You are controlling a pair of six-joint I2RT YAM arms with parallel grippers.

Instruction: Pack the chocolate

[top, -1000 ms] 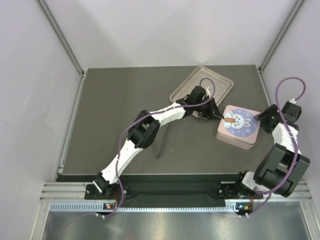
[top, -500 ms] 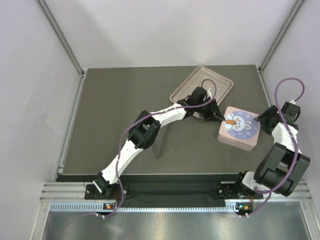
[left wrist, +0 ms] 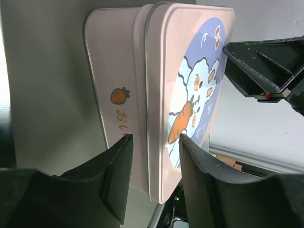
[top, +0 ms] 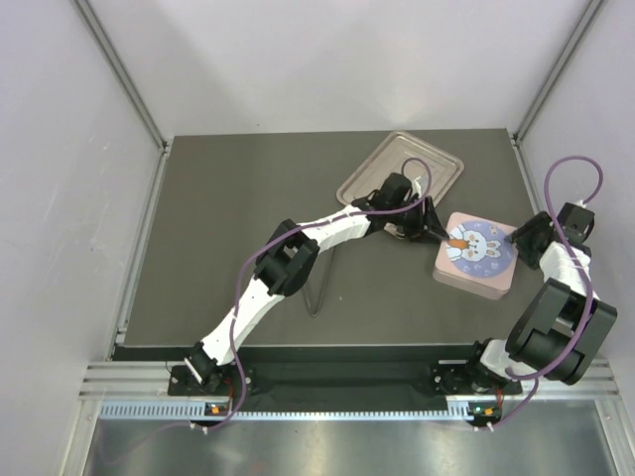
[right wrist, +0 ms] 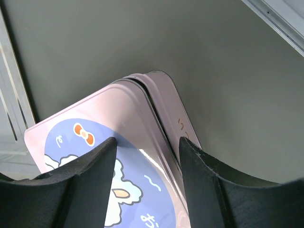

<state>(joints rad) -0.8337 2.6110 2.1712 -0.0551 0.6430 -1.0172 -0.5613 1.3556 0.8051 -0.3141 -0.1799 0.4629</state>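
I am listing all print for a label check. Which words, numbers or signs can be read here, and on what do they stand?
"お", then a second character partly hidden by the left tool: on the side of the box, under a carrot sign.
"お", cut off by the picture edge: on the lid, right wrist view.
Faint marks on the box side, right wrist view: too blurred to read.
Numbers, brand: none seen.

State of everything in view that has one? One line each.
pink box: lid on, flat on the table.
metal tray: visible part bare, rest behind the left arm.
left gripper: open, astride the lid's rim.
right gripper: open, astride the box's corner.
chocolate: none visible.
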